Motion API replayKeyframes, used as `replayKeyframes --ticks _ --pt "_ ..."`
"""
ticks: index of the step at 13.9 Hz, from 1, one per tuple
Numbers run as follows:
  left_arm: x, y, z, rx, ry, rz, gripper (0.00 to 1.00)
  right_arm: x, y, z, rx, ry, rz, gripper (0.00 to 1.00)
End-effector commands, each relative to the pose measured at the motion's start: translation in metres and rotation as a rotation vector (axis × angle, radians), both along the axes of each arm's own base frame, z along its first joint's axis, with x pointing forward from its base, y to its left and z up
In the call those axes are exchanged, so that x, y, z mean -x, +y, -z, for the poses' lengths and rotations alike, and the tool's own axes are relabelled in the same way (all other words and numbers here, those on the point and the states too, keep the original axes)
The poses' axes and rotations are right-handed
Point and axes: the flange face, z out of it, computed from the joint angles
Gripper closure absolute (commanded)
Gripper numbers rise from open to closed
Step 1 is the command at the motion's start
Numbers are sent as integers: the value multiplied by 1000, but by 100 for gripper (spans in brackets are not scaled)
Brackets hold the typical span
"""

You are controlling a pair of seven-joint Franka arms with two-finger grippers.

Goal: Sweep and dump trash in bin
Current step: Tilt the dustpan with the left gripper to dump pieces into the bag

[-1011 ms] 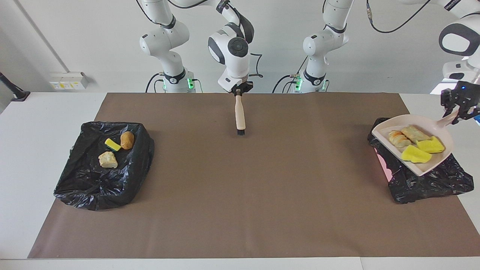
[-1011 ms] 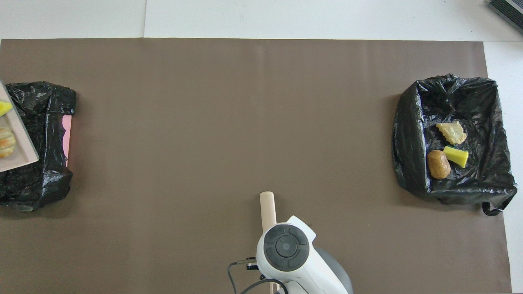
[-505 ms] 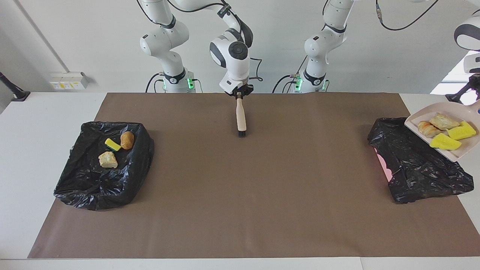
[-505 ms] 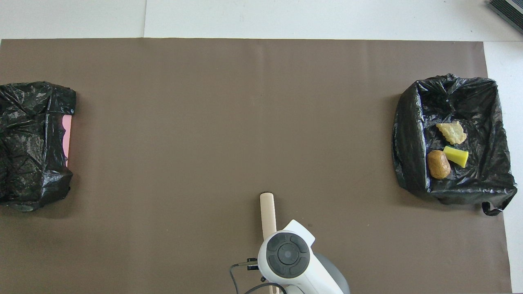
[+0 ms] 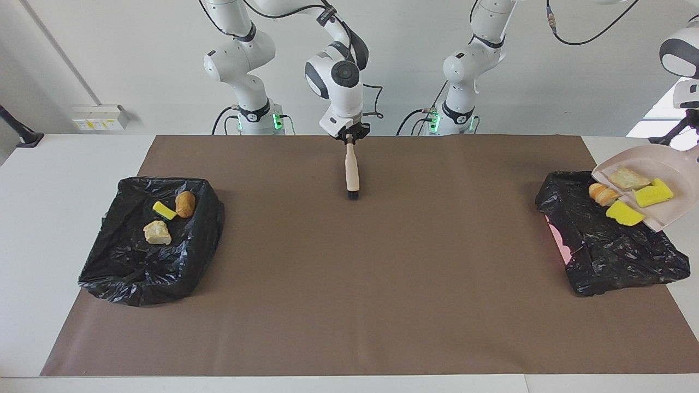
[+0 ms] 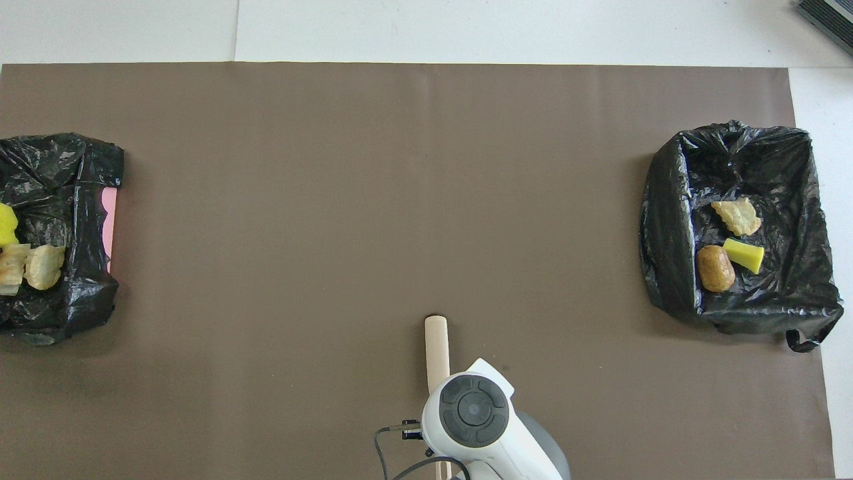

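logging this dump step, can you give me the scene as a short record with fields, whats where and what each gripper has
left gripper: at the left arm's end, shut on the pale pink dustpan's handle
dustpan: tilted over the bin at the left arm's end
trash in dustpan: two yellow sponge chunks, two tan lumps, sliding toward its low edge
right gripper: shut on the brush, bristles down over the mat's middle
bin at the right arm's end: one yellow chunk, two crusty lumps

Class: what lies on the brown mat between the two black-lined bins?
Only the brush held by the right gripper hangs over it; otherwise the mat is bare, clearest in the overhead view.
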Motion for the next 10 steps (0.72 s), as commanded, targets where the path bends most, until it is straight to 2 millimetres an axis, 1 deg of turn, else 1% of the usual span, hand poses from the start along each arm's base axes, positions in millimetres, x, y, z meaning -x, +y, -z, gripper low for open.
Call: replayKeyframes --ticks 1,2,3,4,6,7,8,10 --pt "-5 2 -14 -100 22 18 100 -1 2 2 -18 2 27 30" --pt "-8 2 -21 -137 23 31 100 -5 4 3 -23 0 21 0" --pt "-11 2 -29 -148 2 40 100 -14 9 0 -27 -13 17 0" --pt "-13 -1 -38 -146 -30 45 100 -29 11 -6 -39 -27 24 0" --pt "-13 -10 -44 -117 -76 25 100 -70 -2 -26 -60 -80 69 0" --pt "-16 -23 -45 -76 -107 -1 100 -89 -10 -39 -61 -121 80 0" --pt "-12 -38 -49 -31 -113 -32 100 -108 -21 -51 -60 -162 97 0" --pt "-10 -73 -43 101 -124 -144 100 -144 -44 -75 -51 -236 124 0"
